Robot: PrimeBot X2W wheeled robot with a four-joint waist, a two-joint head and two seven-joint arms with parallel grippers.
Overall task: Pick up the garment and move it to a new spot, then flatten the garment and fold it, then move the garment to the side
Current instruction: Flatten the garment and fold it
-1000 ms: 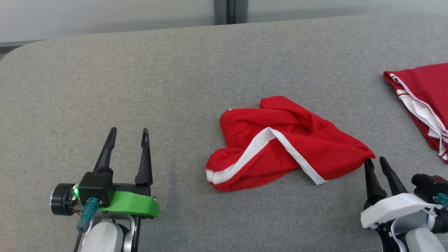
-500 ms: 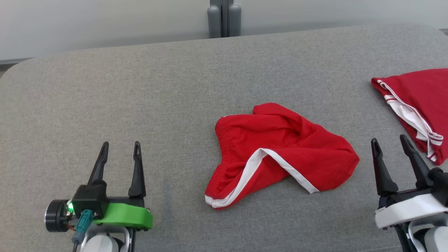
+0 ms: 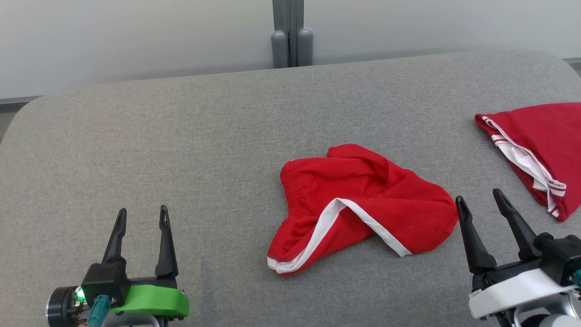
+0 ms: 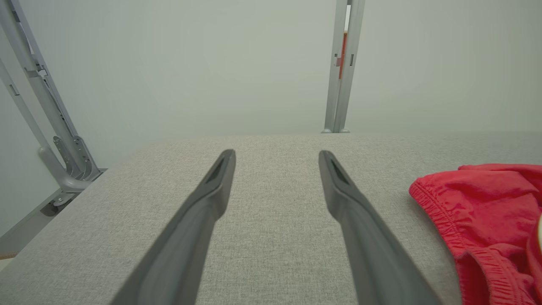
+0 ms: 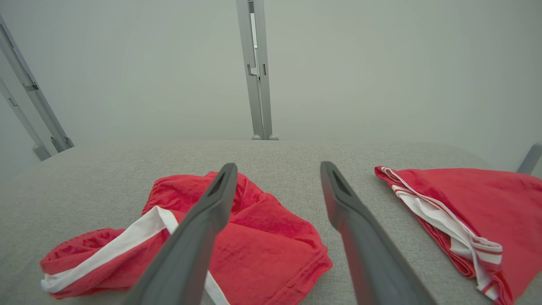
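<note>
**Head view:** We are looking down on a grey table [image 3: 181, 136] where the garment [image 3: 363, 206], red with white trim, is lying crumpled near the middle, with neither arm touching it. The left gripper [image 3: 142, 210] is sitting well apart from it at the lower left, its 2 fingers spread wide and empty. The right gripper [image 3: 478, 195] is standing just beside the garment's right edge, also spread and empty. A second garment [image 3: 535, 150] is lying at the far right.

**Left wrist view:** The left gripper [image 4: 276, 153] is pointing across bare table, and the garment's [image 4: 487, 212] elastic waistband is showing off to the right.

**Right wrist view:** The right gripper [image 5: 278, 165] is gaping over the strip of table between the 2 garments, and its left finger is crossing in front of the crumpled one [image 5: 262, 228].

We are judging the work to be at an early step, since the garment is neither flat nor folded. The next move is likely calling for each gripper to close on an opposite edge, the waistband side for the left and the hem for the right. The two would then draw the cloth taut without dragging in the second garment.
</note>
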